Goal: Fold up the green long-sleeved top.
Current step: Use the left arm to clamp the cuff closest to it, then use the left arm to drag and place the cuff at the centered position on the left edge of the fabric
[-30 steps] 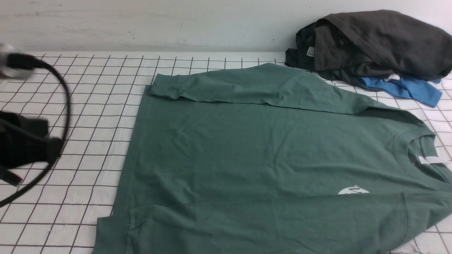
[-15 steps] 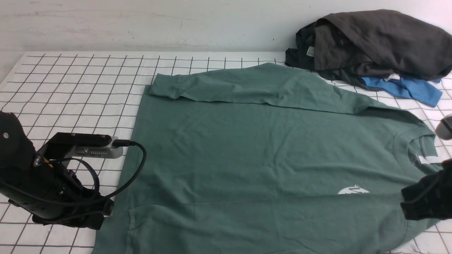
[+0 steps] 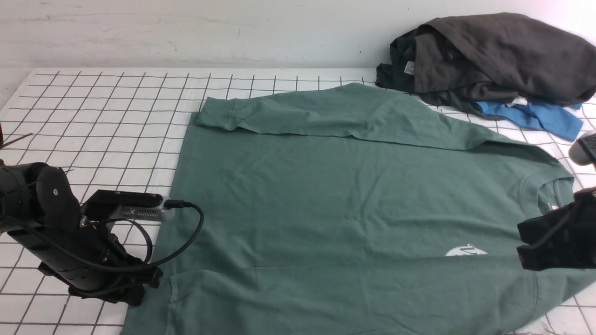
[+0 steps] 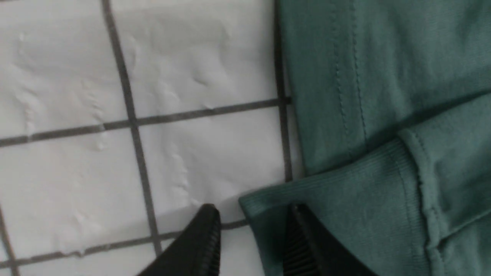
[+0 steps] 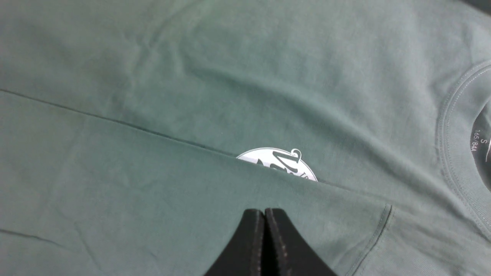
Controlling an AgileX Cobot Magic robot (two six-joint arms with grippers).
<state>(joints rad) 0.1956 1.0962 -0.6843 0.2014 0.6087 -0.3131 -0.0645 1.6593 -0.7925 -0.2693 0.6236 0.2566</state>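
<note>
While the green long-sleeved top (image 3: 349, 195) lies flat on the grid cloth (image 3: 107, 116), sleeves folded in, its neck print (image 5: 479, 140) reads "165/84A S"; chest logo (image 5: 278, 163) half under a sleeve. left gripper (image 4: 253, 211): slightly parted astride the cuff (image 4: 345, 207), has edged closer. right gripper (image 5: 264, 214): pinched empty, has moved in over the near sleeve.

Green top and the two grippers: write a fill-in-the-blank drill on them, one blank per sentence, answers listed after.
1. The left gripper is ____, with the edge of the cuff between its fingers.
2. The right gripper is ____, over the near sleeve of the green long-sleeved top.
3. That sleeve lies folded across the body and covers part of the white chest ____.
4. Under the dark grey clothes at the far right lies a ____ garment.

Answers: open; shut; logo; blue
</note>
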